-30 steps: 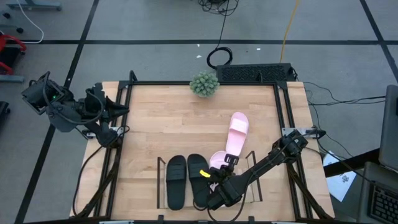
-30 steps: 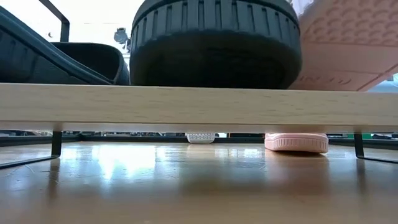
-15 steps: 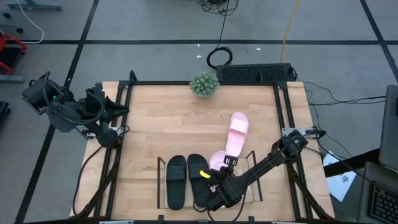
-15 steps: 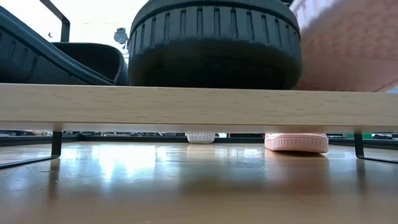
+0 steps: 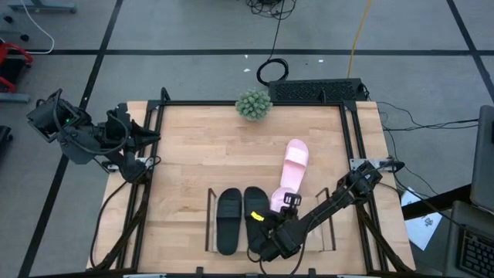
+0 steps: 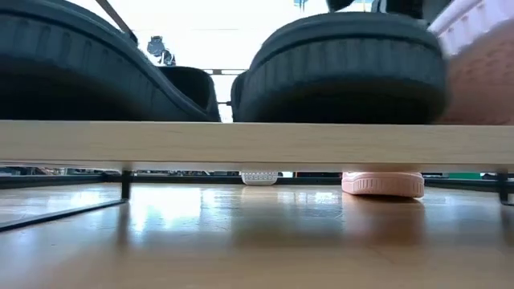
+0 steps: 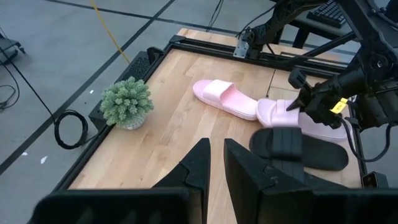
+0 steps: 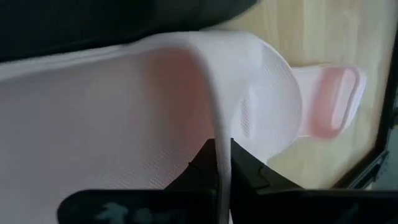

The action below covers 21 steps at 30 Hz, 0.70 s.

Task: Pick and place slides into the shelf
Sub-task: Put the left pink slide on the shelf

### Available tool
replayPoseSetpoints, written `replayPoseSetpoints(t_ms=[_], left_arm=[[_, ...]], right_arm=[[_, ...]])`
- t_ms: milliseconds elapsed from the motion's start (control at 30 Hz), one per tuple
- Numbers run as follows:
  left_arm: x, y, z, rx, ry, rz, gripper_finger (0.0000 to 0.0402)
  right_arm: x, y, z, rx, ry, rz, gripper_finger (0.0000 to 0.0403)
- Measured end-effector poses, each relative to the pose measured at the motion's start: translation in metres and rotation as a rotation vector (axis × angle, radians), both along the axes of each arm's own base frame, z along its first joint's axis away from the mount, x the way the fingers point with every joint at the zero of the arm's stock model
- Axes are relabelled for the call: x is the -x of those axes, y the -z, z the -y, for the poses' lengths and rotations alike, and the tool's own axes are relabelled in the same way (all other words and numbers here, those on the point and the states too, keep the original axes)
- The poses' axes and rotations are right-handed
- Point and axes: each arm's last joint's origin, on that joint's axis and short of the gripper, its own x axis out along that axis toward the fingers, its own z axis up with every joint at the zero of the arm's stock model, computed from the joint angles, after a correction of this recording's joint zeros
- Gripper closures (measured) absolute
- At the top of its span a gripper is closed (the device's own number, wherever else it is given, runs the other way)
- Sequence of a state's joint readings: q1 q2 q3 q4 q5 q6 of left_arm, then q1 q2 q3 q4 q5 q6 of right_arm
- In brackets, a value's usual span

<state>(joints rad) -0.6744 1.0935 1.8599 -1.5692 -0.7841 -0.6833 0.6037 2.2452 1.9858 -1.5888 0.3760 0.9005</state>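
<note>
High view shows the right gripper (image 5: 272, 232) low in the frame, just right of centre, over the shelf (image 5: 210, 220), whose thin black uprights stand at lower centre. Its jaws are pressed together on the edge of a pink slide (image 8: 186, 118); the right wrist view shows the pale rim of that sandal pinched between the two dark fingers (image 8: 205, 165). Two black slides (image 5: 229, 220) already lie side by side on the shelf, left of the gripper. The second pink slide (image 5: 292, 164) lies loose on the table (image 5: 193, 147), right of centre, its near end close to the held one.

Judging from this, the step in hand is setting the held pink sandal down beside the black pair. To do it well, the sandal should probably be lowered flat and parallel to the black ones, just clear of the nearer black slide (image 5: 255, 210), so it does not ride up on it or push the shelf sideways. Release only once the sole rests fully on the tray.

The left gripper (image 5: 147, 137) waits at the upper left edge of the table, jaws slightly apart and holding nothing. A small potted plant (image 5: 253, 104) stands at the top edge.
</note>
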Motion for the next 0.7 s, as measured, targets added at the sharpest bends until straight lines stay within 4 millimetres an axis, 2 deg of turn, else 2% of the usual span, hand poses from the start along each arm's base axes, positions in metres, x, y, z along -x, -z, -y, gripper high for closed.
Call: replayPoseSetpoints(t_ms=[700], left_arm=[[-0.0001, -0.0002, 0.0000, 0.001, 0.000, 0.003, 0.0355]], right_arm=[[-0.0038, -0.0036, -0.0014, -0.019, -0.054, 0.022, 0.0403]])
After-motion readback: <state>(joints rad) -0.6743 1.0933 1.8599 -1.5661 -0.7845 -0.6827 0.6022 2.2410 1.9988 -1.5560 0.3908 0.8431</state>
